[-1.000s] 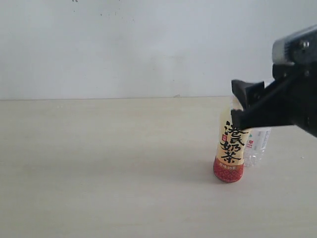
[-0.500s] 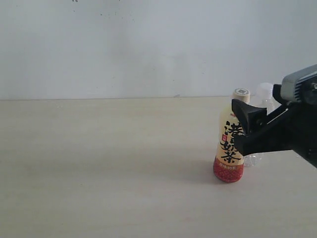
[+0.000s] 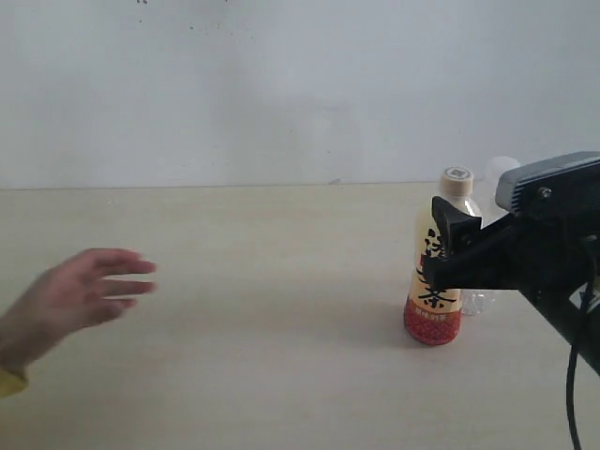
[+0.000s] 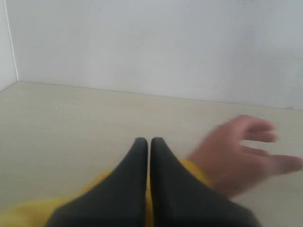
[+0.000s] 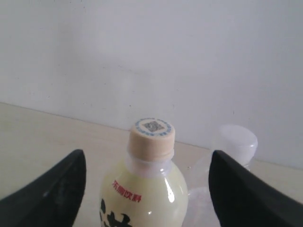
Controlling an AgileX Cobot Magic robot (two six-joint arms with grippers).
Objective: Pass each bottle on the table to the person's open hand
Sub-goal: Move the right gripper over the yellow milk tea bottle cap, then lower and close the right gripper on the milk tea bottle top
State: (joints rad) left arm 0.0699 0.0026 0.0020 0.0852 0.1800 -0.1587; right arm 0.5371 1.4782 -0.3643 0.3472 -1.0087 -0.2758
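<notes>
You're still short of the milk-tea bottle (image 3: 433,314), right of centre on the bench (image 3: 281,384), with the right claw (image 5: 149,189) spread wide. The left claw (image 4: 149,142) is sitting pinched together. The hand (image 3: 80,295) is hovering lower left, receiving nothing yet.

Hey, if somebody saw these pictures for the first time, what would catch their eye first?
First, the cream milk-tea bottle standing upright at the right of the table, with the black right robot hand open in front of it, clear of its sides. Next, the person's open hand, blurred, reaching in from the left edge. A small white-capped bottle stands just behind the cream one.
</notes>
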